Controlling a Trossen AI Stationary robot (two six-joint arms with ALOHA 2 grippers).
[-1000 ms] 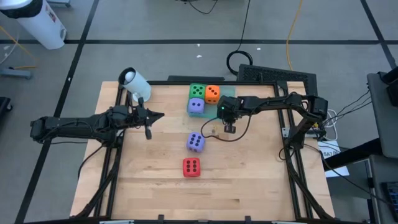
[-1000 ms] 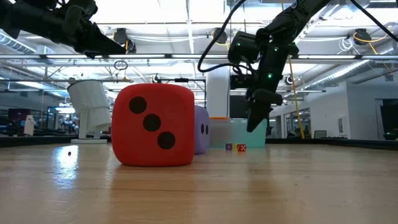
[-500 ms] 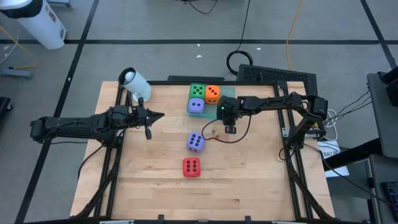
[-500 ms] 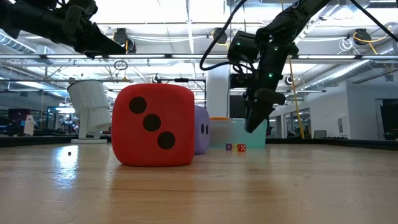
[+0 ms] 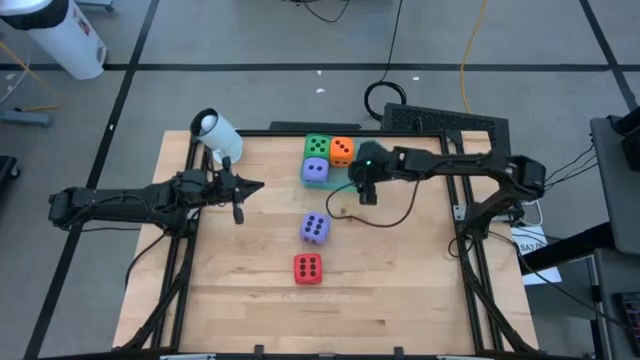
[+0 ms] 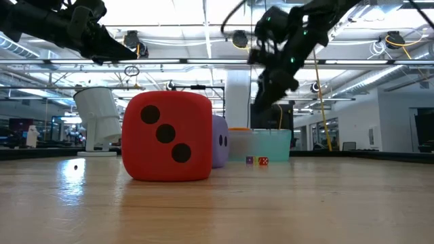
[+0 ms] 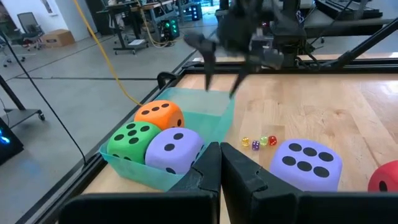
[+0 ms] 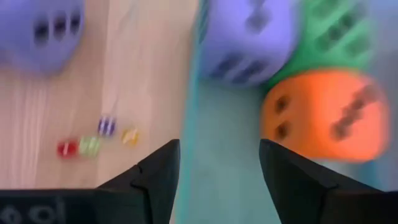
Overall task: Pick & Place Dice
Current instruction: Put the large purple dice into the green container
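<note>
Three dice sit in the green tray (image 5: 362, 150): the green die (image 5: 318, 146), the orange die (image 5: 342, 150) and a purple die (image 5: 315, 171), packed together at its left end. The right gripper (image 5: 366, 190) hangs above the tray's near edge with its fingers parted and nothing between them, so by my reading a drop is done and the next pick is due. Out on the table (image 5: 400, 290) wait the second purple die (image 5: 314, 228) and, nearer the front, the red die (image 5: 308, 268), well apart from the tray. The next move calls for a reach toward that loose purple die, fingers wide enough to straddle it. The left gripper (image 5: 238, 187) waits over the table's left side, fingers pressed together, empty.
</note>
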